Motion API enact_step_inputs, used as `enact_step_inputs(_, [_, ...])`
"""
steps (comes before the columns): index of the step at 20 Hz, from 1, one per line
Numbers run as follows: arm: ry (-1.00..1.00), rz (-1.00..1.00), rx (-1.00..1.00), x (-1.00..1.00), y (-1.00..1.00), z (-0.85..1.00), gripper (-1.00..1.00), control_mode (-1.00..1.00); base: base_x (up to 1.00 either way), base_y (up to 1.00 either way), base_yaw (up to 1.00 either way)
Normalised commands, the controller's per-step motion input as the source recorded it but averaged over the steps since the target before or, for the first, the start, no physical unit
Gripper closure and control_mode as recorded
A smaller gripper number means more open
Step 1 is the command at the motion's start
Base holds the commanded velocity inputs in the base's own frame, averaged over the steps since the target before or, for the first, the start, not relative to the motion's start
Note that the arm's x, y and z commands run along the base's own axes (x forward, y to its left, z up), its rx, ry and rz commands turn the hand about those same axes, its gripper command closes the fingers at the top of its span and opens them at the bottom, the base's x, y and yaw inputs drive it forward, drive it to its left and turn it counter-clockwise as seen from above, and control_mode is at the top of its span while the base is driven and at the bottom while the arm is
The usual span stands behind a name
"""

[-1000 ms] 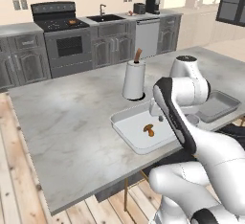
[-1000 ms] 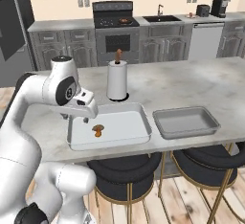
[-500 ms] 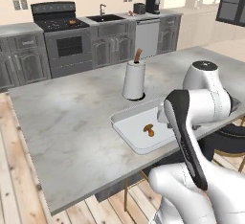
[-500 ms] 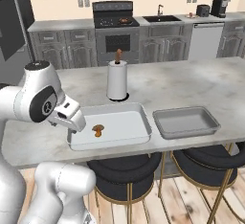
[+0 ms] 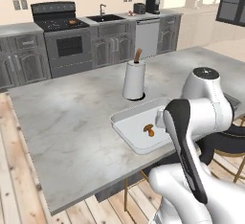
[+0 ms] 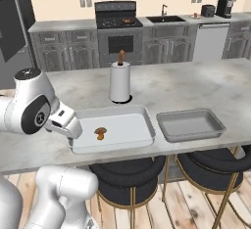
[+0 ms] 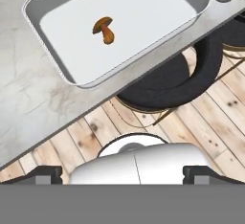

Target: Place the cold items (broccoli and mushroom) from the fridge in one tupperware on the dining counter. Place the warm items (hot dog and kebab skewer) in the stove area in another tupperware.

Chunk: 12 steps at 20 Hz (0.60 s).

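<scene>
as the arm swings back from the counter [image 6: 206, 83] toward the robot's left, the gripper [image 7: 122, 173] has drawn clear of the white tupperware [image 6: 142, 120] and now hangs off the counter edge, above a stool [image 7: 158, 86]. its jaws stand fully apart and hold nothing. the second, grey tupperware [image 6: 213, 120] sits just beside, bare. the mushroom [image 6: 100, 133] lies alone in the white one. judgement: mushroom placed; broccoli, hot dog and skewer remain to be fetched.
</scene>
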Motion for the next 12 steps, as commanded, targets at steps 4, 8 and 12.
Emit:
enact_step_inputs(4, [0.0, 0.01, 0.0, -0.04, 0.05, 0.0, -1.0, -1.0, 0.0, 0.0, 0.0])
enact_step_inputs(8, [0.0, 0.0, 0.0, -0.01, 0.02, 0.0, -1.0, 1.0, -0.08, 0.09, 0.0])
enact_step_inputs(12, [0.0, 0.0, 0.0, 0.0, 0.0, 0.0, -1.0, 1.0, -0.27, 0.39, 0.01])
